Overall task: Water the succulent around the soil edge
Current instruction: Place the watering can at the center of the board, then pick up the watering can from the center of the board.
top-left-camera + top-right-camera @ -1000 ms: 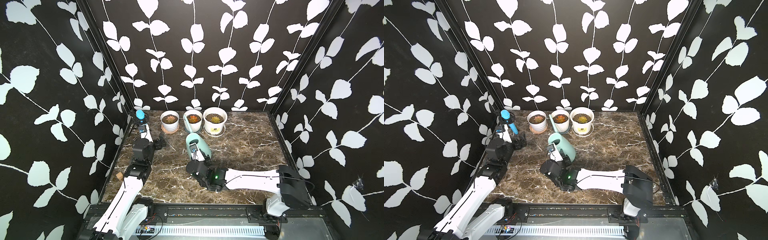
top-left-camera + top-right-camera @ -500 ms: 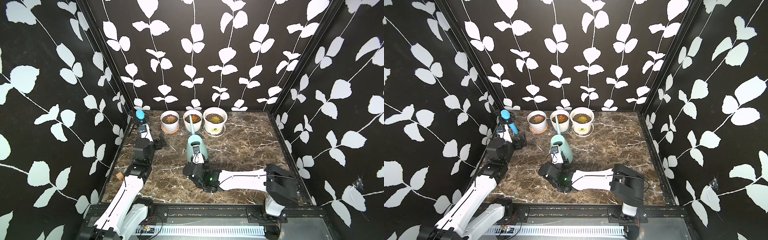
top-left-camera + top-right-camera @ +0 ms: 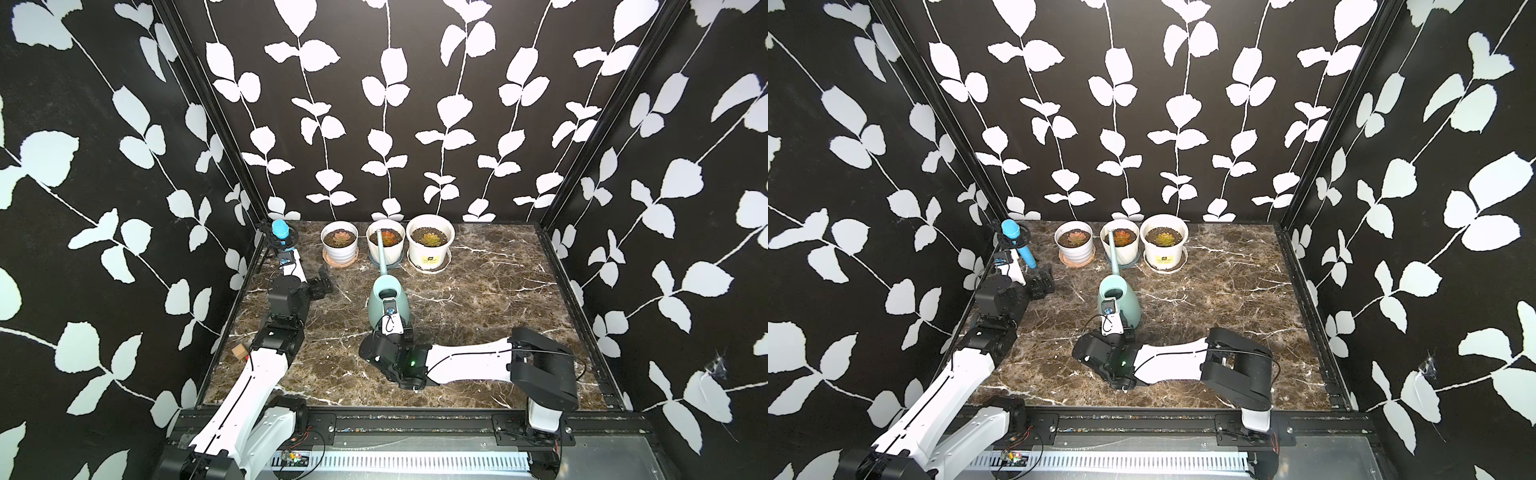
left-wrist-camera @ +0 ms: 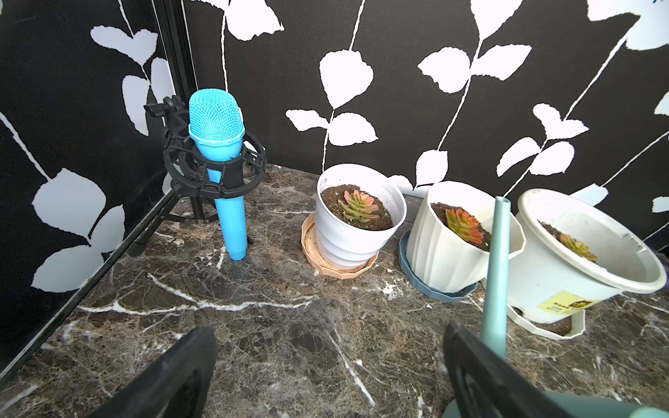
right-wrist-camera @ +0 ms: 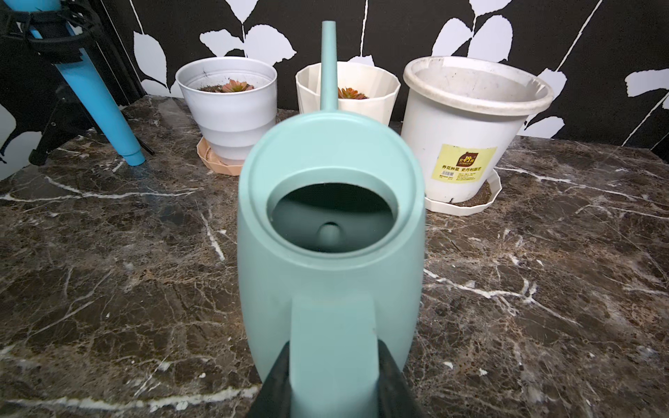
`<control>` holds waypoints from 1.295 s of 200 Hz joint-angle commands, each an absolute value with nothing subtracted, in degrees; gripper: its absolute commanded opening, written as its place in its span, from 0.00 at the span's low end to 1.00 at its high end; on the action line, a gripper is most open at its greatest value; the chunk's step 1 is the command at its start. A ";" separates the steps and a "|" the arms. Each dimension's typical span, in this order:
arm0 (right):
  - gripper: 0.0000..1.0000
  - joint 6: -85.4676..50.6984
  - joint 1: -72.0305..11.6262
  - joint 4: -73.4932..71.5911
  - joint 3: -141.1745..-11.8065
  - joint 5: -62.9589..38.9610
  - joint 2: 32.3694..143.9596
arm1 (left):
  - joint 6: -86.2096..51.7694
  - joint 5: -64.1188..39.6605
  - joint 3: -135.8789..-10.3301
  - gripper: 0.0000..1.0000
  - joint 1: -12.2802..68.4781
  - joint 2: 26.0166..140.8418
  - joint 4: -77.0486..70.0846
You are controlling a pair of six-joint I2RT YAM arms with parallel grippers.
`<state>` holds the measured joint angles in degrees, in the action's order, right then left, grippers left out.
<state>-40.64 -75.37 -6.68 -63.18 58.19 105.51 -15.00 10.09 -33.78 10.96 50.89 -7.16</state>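
Right gripper (image 5: 333, 380) grasps the handle (image 5: 333, 325) of the pale teal plastic watering can (image 5: 327, 260), just in front of the ribbed cream pot (image 5: 369, 108) holding the orange succulent (image 4: 463, 224), spout (image 5: 328, 65) aimed at that pot. Left gripper (image 4: 325, 362) gapes empty, left of it.

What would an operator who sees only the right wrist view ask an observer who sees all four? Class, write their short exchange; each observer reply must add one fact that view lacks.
Operator: Is anything growing in the labelled pot? I see only its rim and wall.
Observer: Yes. In both top views a yellowish succulent sits in the middle of its soil.
Operator: What is the other arm doing?
Observer: The left gripper is open and empty, above the table near the blue microphone, apart from all three pots.
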 commanded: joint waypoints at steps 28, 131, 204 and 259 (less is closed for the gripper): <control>0.49 -42.79 -76.28 -0.83 -67.11 56.14 107.04 | -15.02 9.78 -34.12 0.99 11.25 50.52 -7.65; 1.00 -47.61 -76.46 17.23 -66.37 53.83 95.08 | -19.69 18.74 -40.55 0.99 11.86 45.36 10.26; 0.71 -49.87 -76.47 40.98 -56.67 64.07 53.87 | -32.79 -3.00 -43.49 0.98 12.91 30.85 38.22; 0.56 -45.18 -74.03 61.77 -67.17 63.00 37.98 | -38.55 -1.98 -53.54 0.99 24.50 31.62 51.77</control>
<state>-47.55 -74.83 49.23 -62.89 62.63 38.50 -34.65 -1.08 -48.45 20.51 29.43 44.42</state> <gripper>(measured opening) 0.563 0.989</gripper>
